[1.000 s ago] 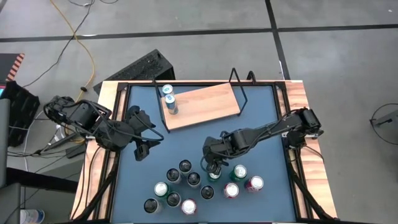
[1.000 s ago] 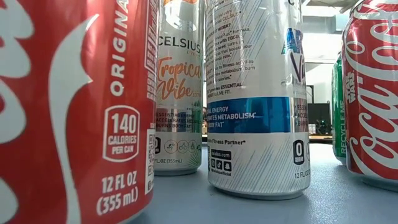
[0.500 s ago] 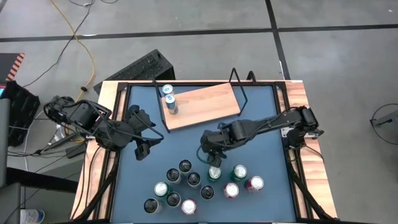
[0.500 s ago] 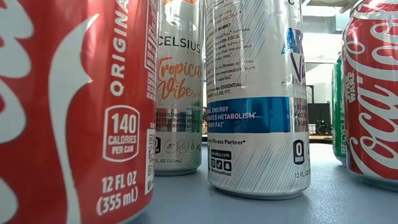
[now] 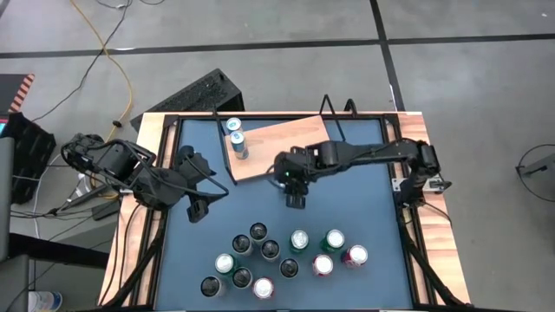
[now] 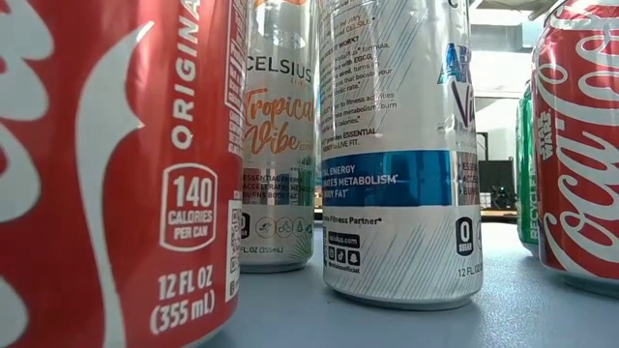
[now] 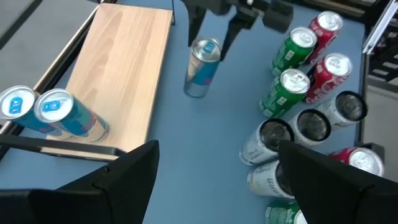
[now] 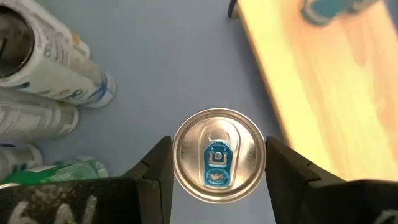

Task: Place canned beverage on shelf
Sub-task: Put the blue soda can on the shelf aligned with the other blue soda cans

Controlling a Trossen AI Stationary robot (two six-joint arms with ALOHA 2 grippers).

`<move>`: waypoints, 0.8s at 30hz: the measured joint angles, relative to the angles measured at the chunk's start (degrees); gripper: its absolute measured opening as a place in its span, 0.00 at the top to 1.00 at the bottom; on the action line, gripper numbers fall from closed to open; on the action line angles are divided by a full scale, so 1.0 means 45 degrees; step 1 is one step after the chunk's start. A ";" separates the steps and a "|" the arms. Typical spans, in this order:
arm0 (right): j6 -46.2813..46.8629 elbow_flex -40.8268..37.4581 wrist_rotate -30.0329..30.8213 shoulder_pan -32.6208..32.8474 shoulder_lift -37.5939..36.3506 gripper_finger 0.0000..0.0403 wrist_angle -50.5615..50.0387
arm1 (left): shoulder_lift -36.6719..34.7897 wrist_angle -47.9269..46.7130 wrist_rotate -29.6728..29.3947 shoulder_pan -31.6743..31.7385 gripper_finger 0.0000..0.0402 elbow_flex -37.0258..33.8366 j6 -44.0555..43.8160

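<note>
The shelf [image 5: 286, 143], a light-wood board in a black wire frame, lies at the far middle of the blue table; it also shows in the left wrist view [image 7: 118, 68] and the right wrist view [image 8: 311, 81]. Two blue cans [image 5: 236, 135] stand at its left end. My right gripper [image 5: 293, 192] is shut on a slim silver-and-blue can [image 7: 202, 68] just off the shelf's near edge. My left gripper [image 5: 201, 185] is open and empty at the table's left. Neither gripper shows in the low view. My right gripper pinches the can's top end between its two fingers [image 8: 155, 171], which sit on opposite sides just under the rim [image 8: 178, 158]. The fingers come from above and point down. The can stands about upright below them. Whether its base is clear of the table I cannot tell.
Several cans [image 5: 277, 260] stand in a cluster at the near middle of the table and fill the low view [image 6: 397, 155]. A black wire stand [image 5: 338, 108] rises at the shelf's far right. Bare blue tabletop [image 5: 364, 191] lies to the right of the held can.
My right gripper has gone from above the can cluster toward the table's far edge and a little left, up to the shelf's near edge, carrying the slim can upright.
</note>
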 joint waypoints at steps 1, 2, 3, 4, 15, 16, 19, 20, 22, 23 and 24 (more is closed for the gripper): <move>-0.0269 0.0103 -0.0144 -0.0145 -0.0002 0.56 0.0043 | 0.0000 -0.0095 -0.0012 0.0000 0.21 0.0000 0.0016; -0.0503 0.0246 -0.0295 -0.0287 -0.0001 0.56 0.0070 | 0.0000 -0.0120 -0.0016 0.0000 0.21 0.0000 0.0094; -0.0746 0.0412 -0.0420 -0.0433 -0.0001 0.56 0.0091 | 0.0000 -0.0125 -0.0021 0.0000 0.21 0.0000 0.0165; -0.1015 0.0569 -0.0492 -0.0593 0.0009 0.56 0.0147 | 0.0000 -0.0150 -0.0032 0.0000 0.21 0.0000 0.0286; -0.2978 0.3449 -0.1635 -0.2197 0.1949 0.56 -0.0060 | -0.0044 -0.0211 -0.0466 0.0158 0.21 0.0000 0.1201; -0.3119 0.3756 -0.1720 -0.2313 0.2242 0.56 -0.0112 | -0.0044 -0.0322 -0.0464 0.0227 0.21 0.0000 0.1198; -0.3499 0.4696 -0.2000 -0.2519 0.3057 0.56 -0.0143 | -0.0156 -0.0699 -0.0353 0.0524 0.21 -0.0005 0.1188; -0.3622 0.5061 -0.2064 -0.2568 0.3346 0.56 -0.0160 | -0.0247 -0.0796 -0.0332 0.0654 0.21 -0.0005 0.1196; -0.3878 0.5895 -0.2093 -0.2665 0.3888 0.56 -0.0358 | -0.0468 -0.0918 -0.0287 0.0817 0.21 -0.0005 0.1237; -0.3984 0.6367 -0.2149 -0.2727 0.4176 0.56 -0.0487 | -0.0606 -0.1002 -0.0281 0.0885 0.21 -0.0005 0.1237; -0.4023 0.6816 -0.2225 -0.2736 0.4439 0.56 -0.0633 | -0.0769 -0.1054 -0.0280 0.0956 0.21 -0.0005 0.1252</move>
